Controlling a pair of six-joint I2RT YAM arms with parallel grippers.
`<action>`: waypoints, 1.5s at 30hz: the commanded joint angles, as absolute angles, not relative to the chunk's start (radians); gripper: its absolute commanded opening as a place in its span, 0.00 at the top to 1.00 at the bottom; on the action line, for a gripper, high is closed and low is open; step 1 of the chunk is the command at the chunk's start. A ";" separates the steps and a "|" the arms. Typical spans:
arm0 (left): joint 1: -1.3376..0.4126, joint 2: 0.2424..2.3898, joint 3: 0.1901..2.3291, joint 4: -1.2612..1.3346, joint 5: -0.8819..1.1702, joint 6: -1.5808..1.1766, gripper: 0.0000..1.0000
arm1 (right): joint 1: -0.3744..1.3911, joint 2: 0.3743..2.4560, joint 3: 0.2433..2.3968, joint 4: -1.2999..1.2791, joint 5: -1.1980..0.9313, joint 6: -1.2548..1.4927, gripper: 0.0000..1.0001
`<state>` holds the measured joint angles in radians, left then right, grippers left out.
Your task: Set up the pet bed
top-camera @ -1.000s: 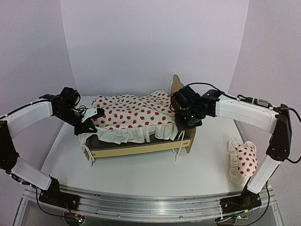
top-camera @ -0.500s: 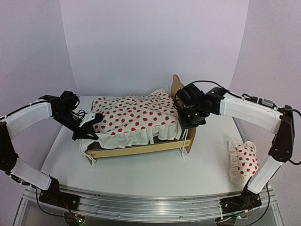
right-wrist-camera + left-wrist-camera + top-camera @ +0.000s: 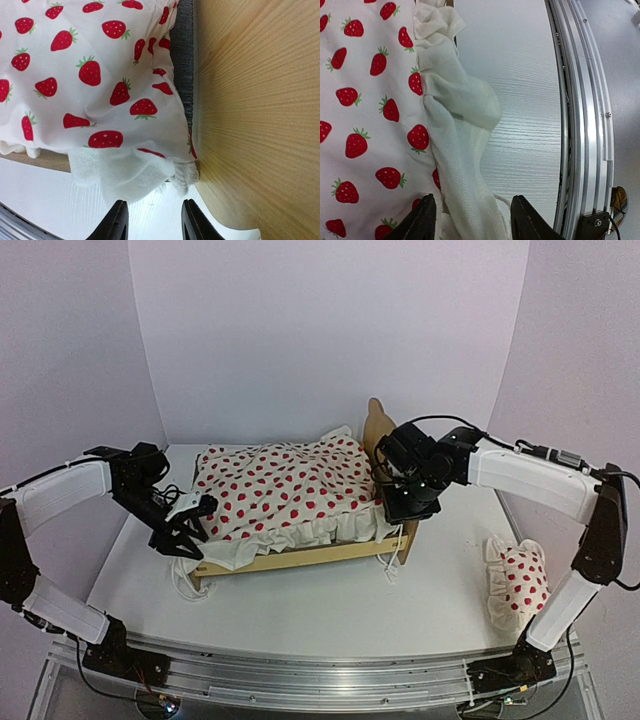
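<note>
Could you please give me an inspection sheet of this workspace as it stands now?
Surface: white table, no spills seen.
Job's things: pet bed upright mid-table, strawberry duvet spread over it, its edge hanging over the near rail.
Clutter: pillow on the table by the right arm, apart from the bed.
Grippers: left gripper open at the foot-end corner, duvet edge between its fingers; right gripper open by the headboard, holding nothing.
Cables: black cable looping over the right arm; white cord dangling at the bed's head-end corner.
Surroundings: plain white walls; aluminium rail along the near edge.
</note>
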<state>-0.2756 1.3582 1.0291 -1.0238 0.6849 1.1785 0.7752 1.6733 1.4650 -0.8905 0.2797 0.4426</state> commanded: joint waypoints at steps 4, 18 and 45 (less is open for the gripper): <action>-0.423 1.356 1.197 -0.894 0.743 0.942 0.44 | 0.784 1.557 1.493 -0.917 0.208 0.442 0.62; -0.777 1.593 1.240 -0.445 0.629 0.679 0.40 | 0.795 1.369 1.024 -0.597 0.006 0.409 0.66; -0.804 1.817 1.255 -0.381 0.473 0.735 0.66 | 0.893 1.724 0.470 0.738 0.463 0.160 0.66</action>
<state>-0.8024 1.7903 1.2148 -0.3904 0.4727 0.7307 0.8928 1.6594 0.4409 0.5850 0.4174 0.1806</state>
